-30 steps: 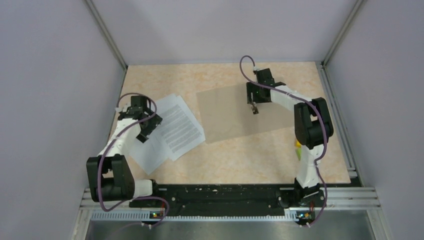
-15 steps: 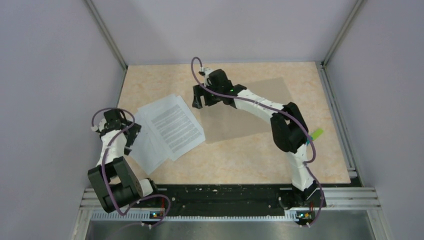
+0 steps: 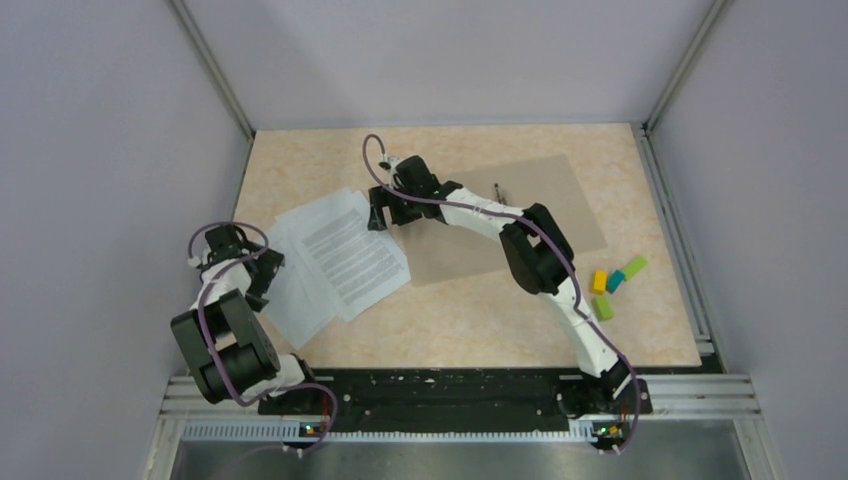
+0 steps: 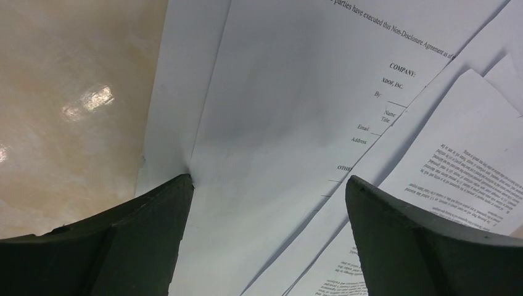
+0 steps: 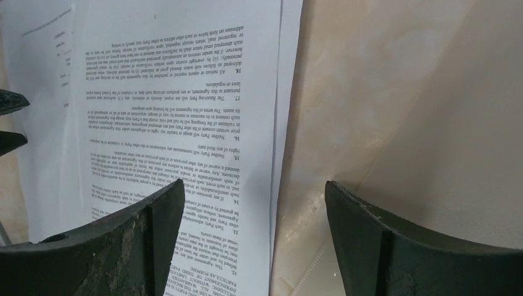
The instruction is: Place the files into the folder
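The files (image 3: 335, 255) are several overlapping white sheets, some printed with black text, lying fanned on the left half of the table. The folder (image 3: 500, 215) is a flat brown sheet lying to their right. My left gripper (image 3: 264, 284) is open at the files' left edge. In the left wrist view it (image 4: 265, 191) stands low over the sheets (image 4: 296, 111), its left fingertip at a sheet's edge. My right gripper (image 3: 380, 214) is open at the files' far right edge. In the right wrist view it (image 5: 254, 191) straddles the printed sheet's (image 5: 172, 92) edge, with the folder (image 5: 425, 92) to the right.
Several small yellow, teal and green blocks (image 3: 612, 284) lie near the right edge of the table. A small dark item (image 3: 497, 190) lies on the folder. Grey walls and metal rails (image 3: 678, 230) close in the table.
My right arm has swung left from over the folder to the files' right edge, uncovering the blocks. My left gripper has moved left and nearer, to the files' left edge.
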`<state>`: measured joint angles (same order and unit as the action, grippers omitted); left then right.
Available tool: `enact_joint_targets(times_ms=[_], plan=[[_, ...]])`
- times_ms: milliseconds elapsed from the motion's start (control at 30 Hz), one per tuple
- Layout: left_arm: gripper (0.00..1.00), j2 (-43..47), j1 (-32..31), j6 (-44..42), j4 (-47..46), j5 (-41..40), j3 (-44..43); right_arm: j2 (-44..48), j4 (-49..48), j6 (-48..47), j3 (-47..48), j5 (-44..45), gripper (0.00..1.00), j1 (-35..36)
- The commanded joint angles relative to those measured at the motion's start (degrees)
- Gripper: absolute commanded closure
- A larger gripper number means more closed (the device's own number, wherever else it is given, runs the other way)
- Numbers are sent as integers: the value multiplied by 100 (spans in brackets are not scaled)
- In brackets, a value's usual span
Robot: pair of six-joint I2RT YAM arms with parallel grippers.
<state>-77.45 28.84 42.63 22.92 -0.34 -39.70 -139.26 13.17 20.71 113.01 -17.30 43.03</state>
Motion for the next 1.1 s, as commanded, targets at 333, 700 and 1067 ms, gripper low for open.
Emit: enact_joint_targets(times_ms=[333, 700, 1067], plan=[[1, 185, 47, 279, 511, -1269, -262, -121, 33, 54, 16, 15, 16, 274], [1, -412, 47, 147, -302, -267, 95, -198, 32, 11, -96, -247, 16, 304], [1, -1324, -810, -330, -443, 586, -502, -249, -200, 365, -370, -443, 16, 332]])
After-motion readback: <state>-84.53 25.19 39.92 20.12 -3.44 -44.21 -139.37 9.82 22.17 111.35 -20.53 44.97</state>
